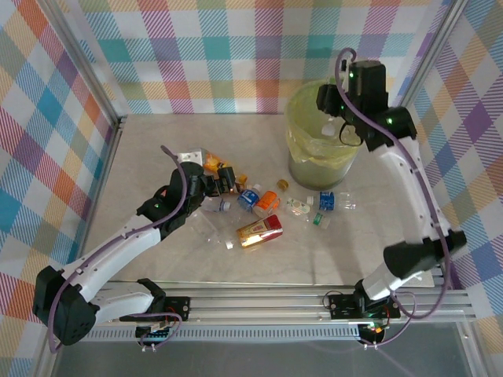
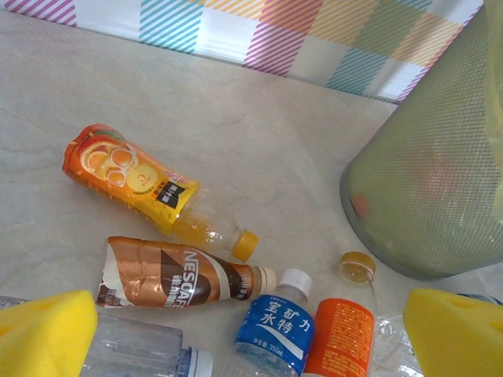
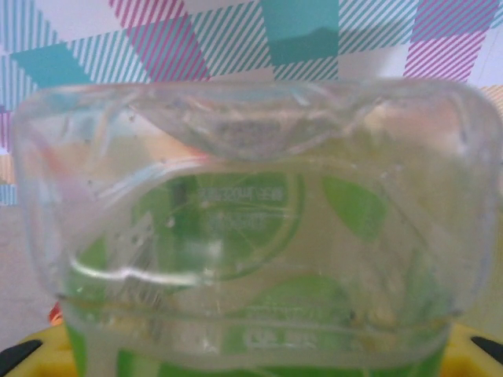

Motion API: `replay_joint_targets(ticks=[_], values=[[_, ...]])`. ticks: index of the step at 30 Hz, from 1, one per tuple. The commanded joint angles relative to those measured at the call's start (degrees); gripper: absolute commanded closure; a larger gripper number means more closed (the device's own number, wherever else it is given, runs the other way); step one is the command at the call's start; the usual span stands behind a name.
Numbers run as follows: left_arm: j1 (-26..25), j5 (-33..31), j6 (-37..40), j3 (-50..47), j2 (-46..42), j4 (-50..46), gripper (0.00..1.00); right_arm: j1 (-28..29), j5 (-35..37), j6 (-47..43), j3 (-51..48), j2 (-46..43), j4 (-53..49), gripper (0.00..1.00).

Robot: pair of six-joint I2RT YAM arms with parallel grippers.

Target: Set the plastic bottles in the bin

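Jaws of the right gripper (image 1: 336,119) clamp a clear green-labelled bottle (image 3: 251,236), held over the bin (image 1: 302,153) at the far right of the table (image 1: 157,149). We see the left gripper (image 2: 247,334) spread open above a blue-labelled bottle (image 2: 275,326) lying among others, left of the bin.

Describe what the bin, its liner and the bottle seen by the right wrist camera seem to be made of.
The bin: fine mesh, probably metal, matte grey; tiny grid holes show. Its liner: thin translucent yellow-green plastic film, crinkled over the rim. The bottle: clear glossy plastic; a green label shows through its wall.
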Motion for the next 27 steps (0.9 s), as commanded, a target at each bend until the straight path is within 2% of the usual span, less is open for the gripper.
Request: replay_joint_targets(ticks=[1,5,9,27], values=[[0.4,-0.2,-0.4,0.5,-2.0,-1.1,0.0,-2.7,-6.7,-4.8,5.6,5.3,-0.4,0.53],[0.4,-0.7,-0.4,0.1,-3.1,-1.6,0.0,-6.0,-10.5,-6.7,11.1,11.6,-1.6,0.52],[0.4,-1.1,-0.3,-0.2,-3.6,-1.7,0.0,-6.3,-12.7,-8.6,13.1,15.9,-3.2,0.5],[0.4,-1.6,-0.8,-0.8,-4.3,-1.8,0.0,-6.3,-19.9,-11.0,4.0,22.2,-4.4,0.4]])
